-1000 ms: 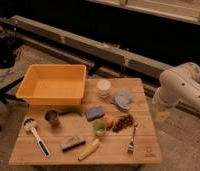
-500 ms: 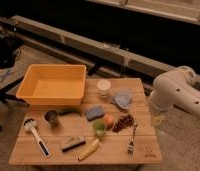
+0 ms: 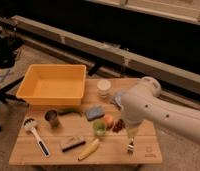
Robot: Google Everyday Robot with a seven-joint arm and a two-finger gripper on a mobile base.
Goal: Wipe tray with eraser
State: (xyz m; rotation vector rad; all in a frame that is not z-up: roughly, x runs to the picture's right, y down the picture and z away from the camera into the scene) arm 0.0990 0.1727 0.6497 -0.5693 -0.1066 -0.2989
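Hand (image 3: 132, 131) open, empty, above fork (image 3: 130, 146), green cup (image 3: 99, 128) between it and eraser (image 3: 72, 143)

- A light wooden table (image 3: 113, 155) fills the lower half of the frame, lit warm and dim.
- The floor (image 3: 38, 59) is pale and speckled, seen at the left and beyond the table.
- A long pale rail (image 3: 93, 46) runs diagonally from the upper left down to the right.
- Behind it is a dark recess (image 3: 143, 25), topped by a pale ledge (image 3: 168, 7) at the upper right.
- A dark stand (image 3: 0, 55) sits at the left edge.
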